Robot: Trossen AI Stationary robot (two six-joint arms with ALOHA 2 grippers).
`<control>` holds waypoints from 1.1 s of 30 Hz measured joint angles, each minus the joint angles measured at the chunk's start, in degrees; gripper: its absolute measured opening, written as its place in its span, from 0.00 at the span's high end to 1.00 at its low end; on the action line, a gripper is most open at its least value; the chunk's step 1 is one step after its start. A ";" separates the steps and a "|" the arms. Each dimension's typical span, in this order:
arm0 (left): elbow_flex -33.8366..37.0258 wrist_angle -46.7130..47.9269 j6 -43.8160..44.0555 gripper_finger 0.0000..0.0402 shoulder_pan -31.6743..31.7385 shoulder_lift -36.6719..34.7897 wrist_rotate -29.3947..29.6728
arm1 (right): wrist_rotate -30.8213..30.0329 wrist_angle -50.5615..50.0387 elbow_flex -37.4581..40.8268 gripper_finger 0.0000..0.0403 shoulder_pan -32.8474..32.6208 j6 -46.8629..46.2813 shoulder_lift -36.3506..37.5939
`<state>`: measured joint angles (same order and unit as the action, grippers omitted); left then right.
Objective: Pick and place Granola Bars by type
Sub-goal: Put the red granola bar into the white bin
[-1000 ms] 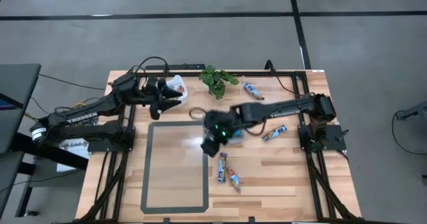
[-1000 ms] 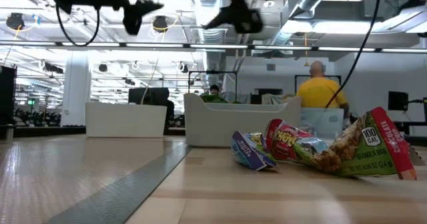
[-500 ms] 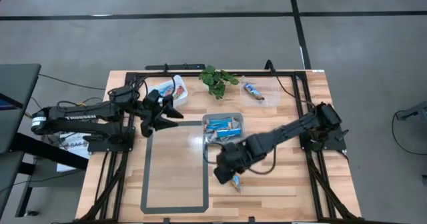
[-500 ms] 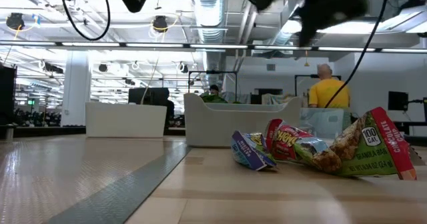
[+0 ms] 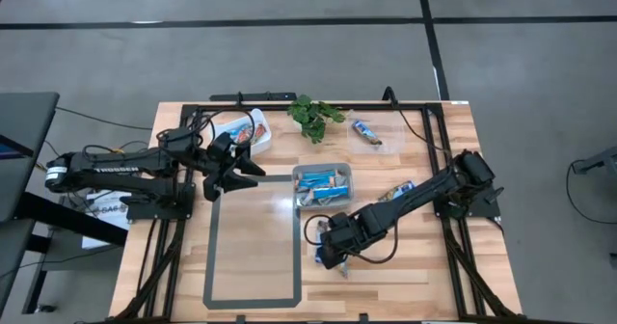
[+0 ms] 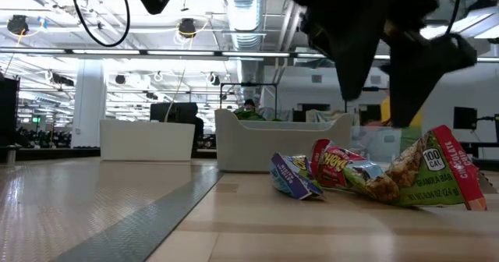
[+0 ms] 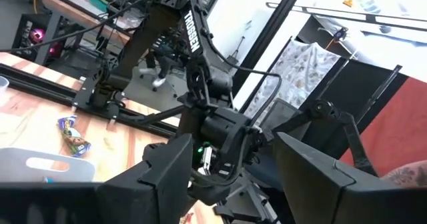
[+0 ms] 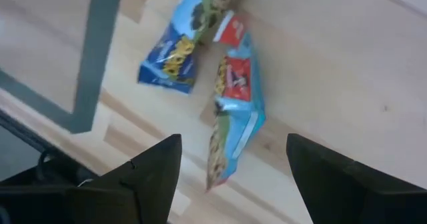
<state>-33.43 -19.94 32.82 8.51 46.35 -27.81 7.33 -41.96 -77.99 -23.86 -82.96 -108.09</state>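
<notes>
The right pincer hangs low over the bench, its two fingers spread wide and holding nothing. Directly under it lie two bars, touching each other at one end. One bar is blue with a yellow print; the other is red at one end, then blue and green, with a picture of granola. In the low view their shiny wrappers look crumpled, and the near one carries the words "100 CAL".

Beyond the right pincer stands a grey tray with several blue bars inside. Farther off, beside the right arm, one more bar lies on the bench, and another lies near the plant.

The left pincer hovers well apart from the right one, its fingers open and empty. Just behind it is a white tub holding bars.
</notes>
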 joint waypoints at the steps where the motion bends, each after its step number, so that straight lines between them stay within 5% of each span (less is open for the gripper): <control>1: 0.00 -0.01 0.19 0.50 0.00 0.00 0.00 | 0.00 0.57 0.54 0.34 0.02 0.03 -0.02; 18: 0.03 0.56 1.17 0.49 0.02 0.02 0.70 | 4.68 10.38 3.78 0.34 1.57 6.64 -4.39; 24: 0.11 1.35 1.51 0.49 0.04 0.04 1.60 | 5.14 6.52 3.04 0.35 1.57 6.51 -6.86; 33: 0.11 1.84 1.18 0.49 0.04 0.13 3.09 | 4.90 5.62 2.55 0.52 1.51 6.92 -7.60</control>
<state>-33.32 -18.10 34.00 8.56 46.48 -24.73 12.23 -36.33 -75.44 -22.34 -76.03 -115.70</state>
